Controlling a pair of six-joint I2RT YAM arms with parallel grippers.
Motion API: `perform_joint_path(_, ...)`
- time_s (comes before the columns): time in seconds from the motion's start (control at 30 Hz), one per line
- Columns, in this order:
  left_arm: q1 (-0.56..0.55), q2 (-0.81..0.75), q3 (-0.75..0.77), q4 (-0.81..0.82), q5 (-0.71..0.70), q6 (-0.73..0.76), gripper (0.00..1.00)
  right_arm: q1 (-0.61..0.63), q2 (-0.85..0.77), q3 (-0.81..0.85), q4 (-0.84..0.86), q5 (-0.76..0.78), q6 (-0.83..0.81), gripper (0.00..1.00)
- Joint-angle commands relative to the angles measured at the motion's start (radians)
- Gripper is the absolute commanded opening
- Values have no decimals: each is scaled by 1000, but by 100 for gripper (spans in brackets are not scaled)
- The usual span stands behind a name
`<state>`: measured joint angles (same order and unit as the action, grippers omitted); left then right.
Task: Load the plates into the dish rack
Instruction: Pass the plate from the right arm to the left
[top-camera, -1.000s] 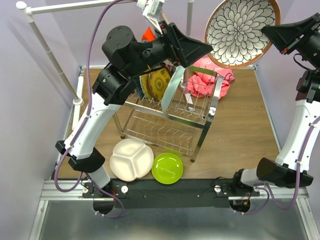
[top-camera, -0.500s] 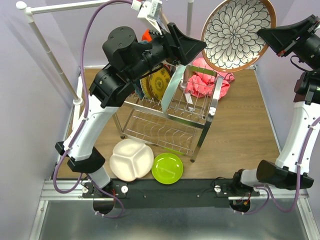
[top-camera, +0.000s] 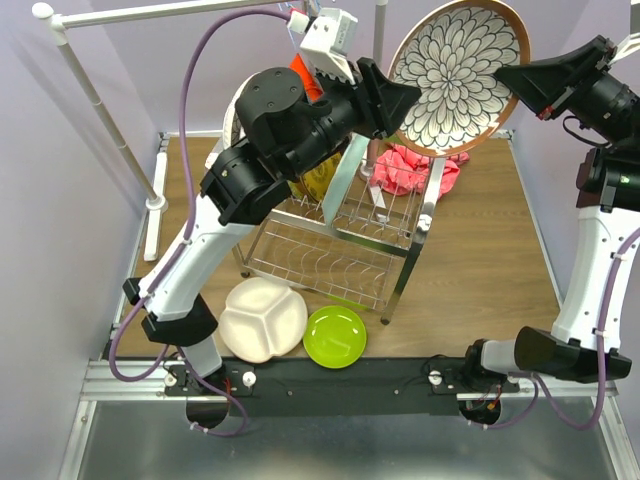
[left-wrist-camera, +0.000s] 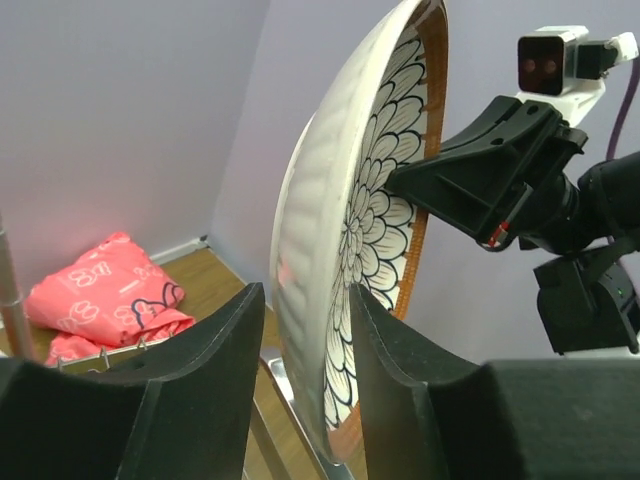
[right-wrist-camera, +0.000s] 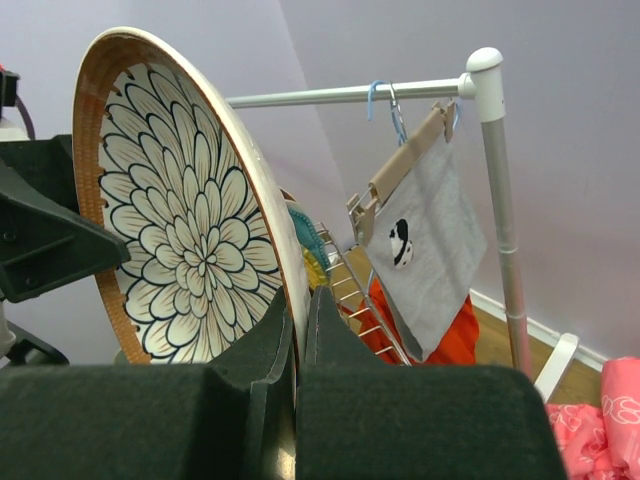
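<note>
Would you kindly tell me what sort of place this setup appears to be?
Probably a lab test cell staged as a household corner, not a real kitchen: plain lilac walls box in a wooden table holding a steel dish rack, with a white clothes rail alongside.

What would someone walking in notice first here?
The big white-and-dark floral plate is held high over the dish rack: the right hand is shut on one rim, while the open left hand straddles the opposite rim. Below, a white divided plate and a lime green plate lie at the near edge of the table.
</note>
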<state>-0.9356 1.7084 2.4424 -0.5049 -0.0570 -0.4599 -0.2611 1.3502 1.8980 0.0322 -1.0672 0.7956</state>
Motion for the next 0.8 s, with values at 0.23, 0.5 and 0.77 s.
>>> perform_joint_path(0.23,-184,33,101,-63,-576,283,0,33,-56,-22,63,98,28,6)
perform_joint_path(0.5,-361,37,51,310,-990,807,0,36,-146,-168,267,124,114,43)
perform_joint_path(0.77,-374,13,32,497,-1027,920,0,34,-175,-203,253,138,96,83)
